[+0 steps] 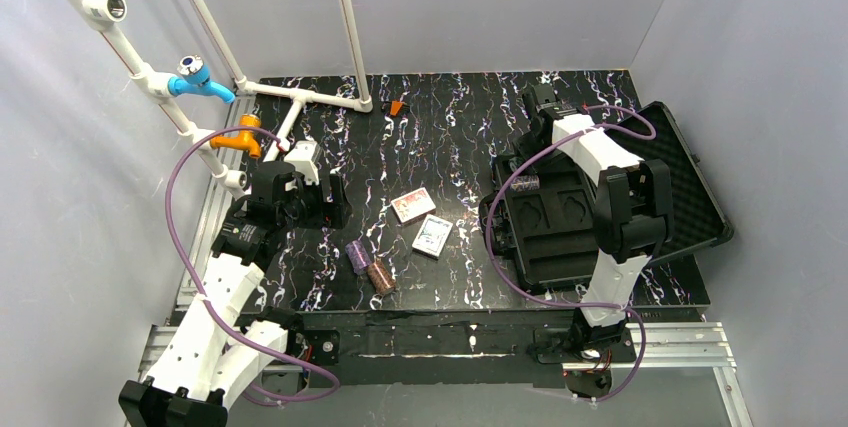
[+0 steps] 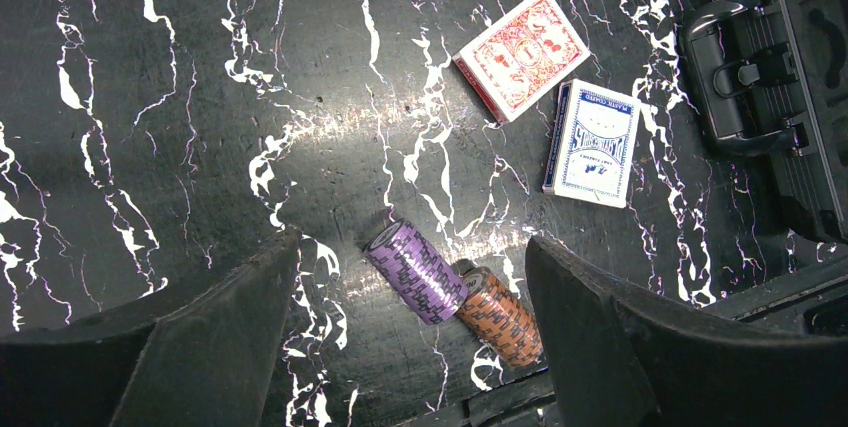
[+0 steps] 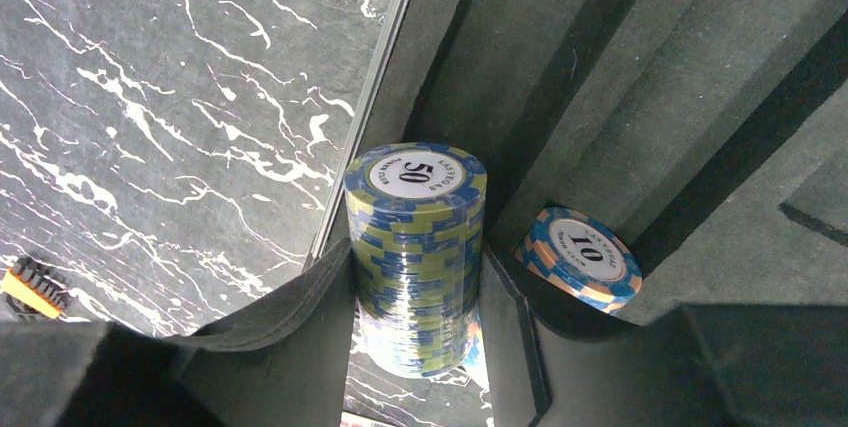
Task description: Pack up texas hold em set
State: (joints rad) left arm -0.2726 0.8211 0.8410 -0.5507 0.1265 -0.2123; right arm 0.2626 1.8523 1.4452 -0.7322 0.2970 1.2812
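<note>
Right fingers look clamped on the green chip stack, pads on both sides, at the foam edge of the case, just inside its metal rim, centre of the right wrist view. A blue-orange stack already lies in the groove just right of it. Main risk: the stack is a film-wrapped roll held only by side pressure, so if its bottom catches a foam rib on the way in, it can tilt and fall over the rim onto the counter. Letting go before it is seated, or tilted, would likely do the same, and it could also bump the neighbouring stack. Left fingers stand wide apart and hold nothing, above the purple stack and brown stack, which lie on their sides and touch, lower centre of the left wrist view. Closing there would touch neither, as the fingers are too high. Red deck and blue deck sit close together, upper right of that view, so picking one may drag the other
</note>
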